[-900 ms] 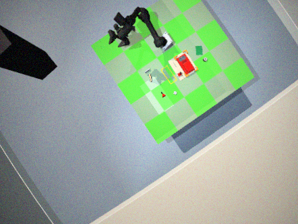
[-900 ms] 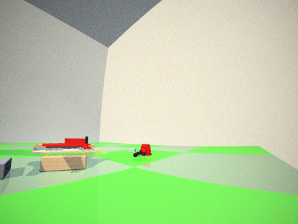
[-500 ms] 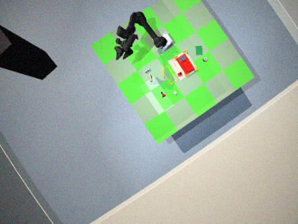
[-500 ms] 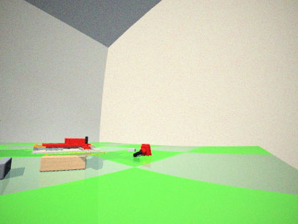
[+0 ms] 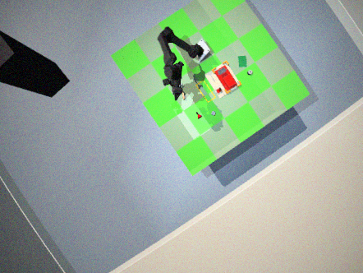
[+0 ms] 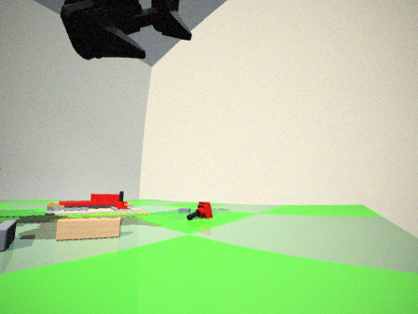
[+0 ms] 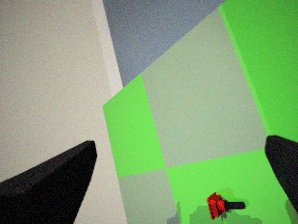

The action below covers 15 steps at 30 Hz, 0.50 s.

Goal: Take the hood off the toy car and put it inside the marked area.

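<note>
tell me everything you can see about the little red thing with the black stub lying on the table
The small red piece is blocky, plastic-looking, with a short black peg sticking out to one side. It lies on a bright green square of the checkered table, apart from the toy car, with a small grey bit nearby. The open gripper hangs high above; nothing touches the piece but the table.

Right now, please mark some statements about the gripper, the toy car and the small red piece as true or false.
1. The gripper is open and holds nothing. True.
2. The gripper touches the toy car. False: it hangs high above the table, apart from everything.
3. In the wrist view a small red piece lies on a green square. True.
4. The small red piece sits on top of the toy car. False: it lies on the table, apart from the car.
</note>
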Available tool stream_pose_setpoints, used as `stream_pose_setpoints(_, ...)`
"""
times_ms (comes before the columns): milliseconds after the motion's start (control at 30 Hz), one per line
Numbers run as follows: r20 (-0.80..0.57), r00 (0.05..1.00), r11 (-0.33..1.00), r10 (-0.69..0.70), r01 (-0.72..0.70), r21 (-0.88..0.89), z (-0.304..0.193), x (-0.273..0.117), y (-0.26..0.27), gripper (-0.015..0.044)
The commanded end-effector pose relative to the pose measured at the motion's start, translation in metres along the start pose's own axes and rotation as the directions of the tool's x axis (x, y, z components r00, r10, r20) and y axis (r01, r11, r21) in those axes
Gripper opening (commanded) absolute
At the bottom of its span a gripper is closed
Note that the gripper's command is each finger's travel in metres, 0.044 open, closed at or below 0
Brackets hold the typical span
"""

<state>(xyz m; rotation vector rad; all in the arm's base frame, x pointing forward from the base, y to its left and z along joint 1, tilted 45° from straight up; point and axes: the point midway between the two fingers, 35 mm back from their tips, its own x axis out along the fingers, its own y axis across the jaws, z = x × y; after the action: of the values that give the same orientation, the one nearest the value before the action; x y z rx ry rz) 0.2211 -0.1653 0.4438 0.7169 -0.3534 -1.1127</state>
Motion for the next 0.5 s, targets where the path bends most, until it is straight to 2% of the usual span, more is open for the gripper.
stream_pose_setpoints(0,-0.111,0.994,0.992,-0.012,-0.002,-0.125,-0.049,0.013,0.012,0.0440)
stream_pose_setpoints(200,-0.276,0.961,0.967,-0.013,-0.058,-0.249,-0.116,0.017,0.023,0.0440)
stream_pose_setpoints(467,-0.401,0.909,0.886,-0.112,-0.092,-0.455,-0.193,0.016,0.022,0.0440)
